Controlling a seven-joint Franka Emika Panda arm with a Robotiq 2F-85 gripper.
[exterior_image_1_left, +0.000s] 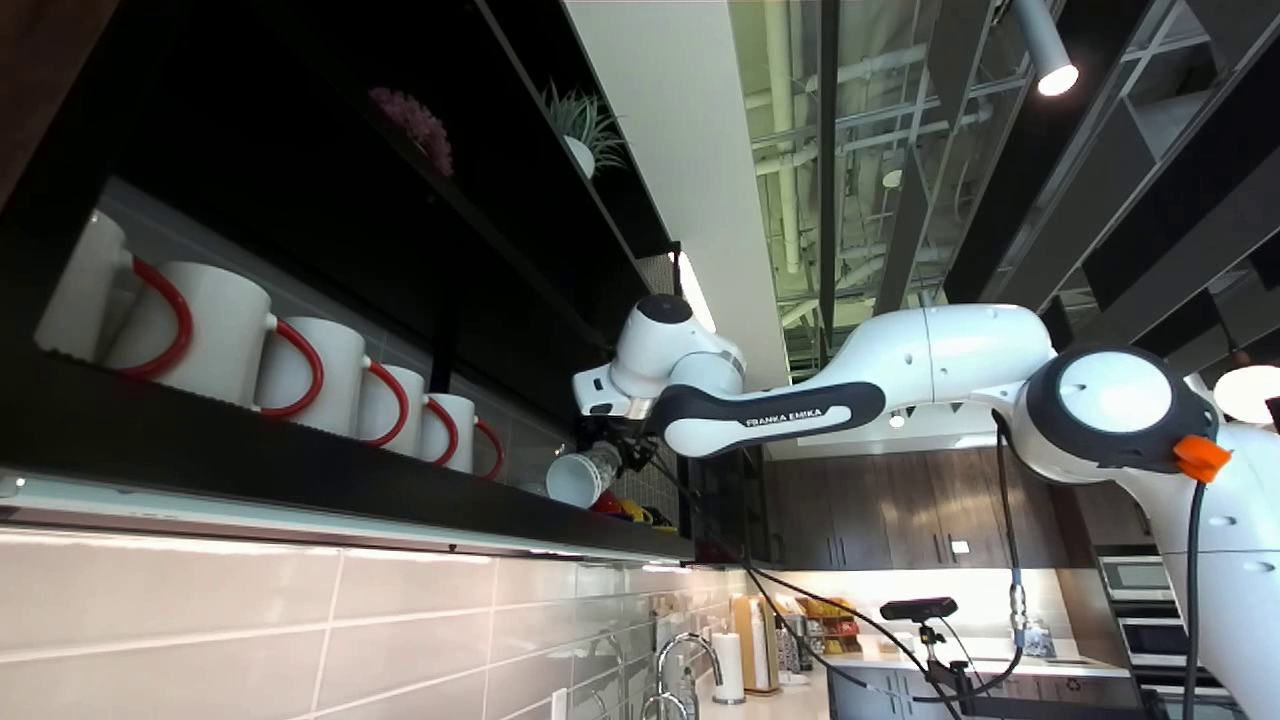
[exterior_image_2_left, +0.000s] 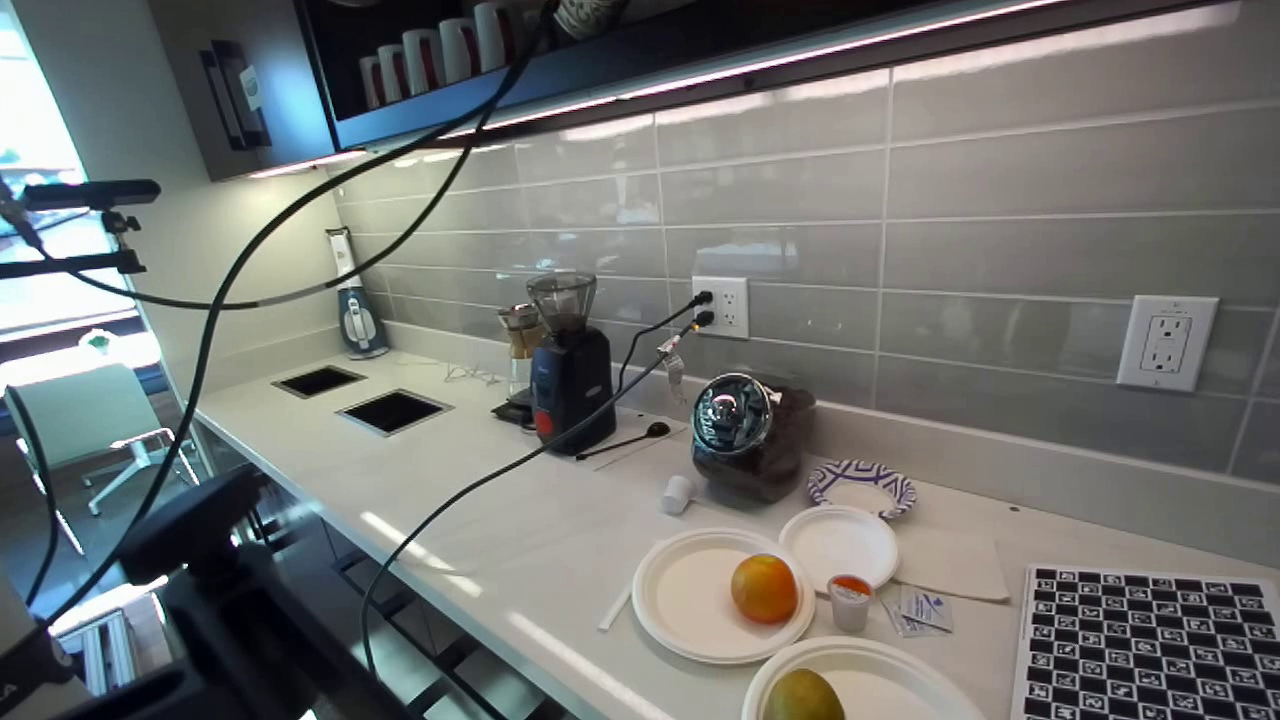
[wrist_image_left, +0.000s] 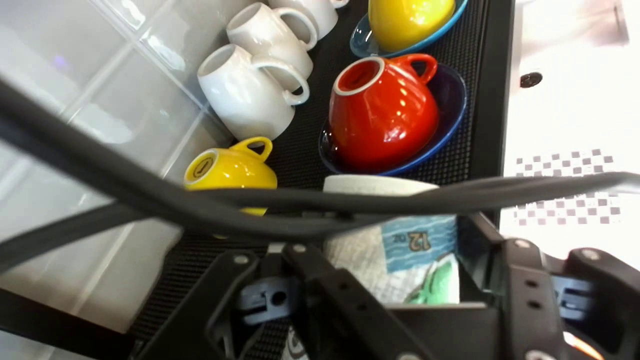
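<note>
Gripper (wrist_image_left: 387, 245) holds cup (wrist_image_left: 400, 257) ("12 OZ"); arm (exterior_image_1_left: 930, 355): "FRANKA EMIKA".

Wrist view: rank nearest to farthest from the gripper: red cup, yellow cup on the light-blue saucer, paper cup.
1. Paper cup: held in the gripper.
2. Red cup: just beyond, on the dark-blue saucer.
3. Yellow cup: past the red one, at the picture's top, on the light-blue saucer.
</note>
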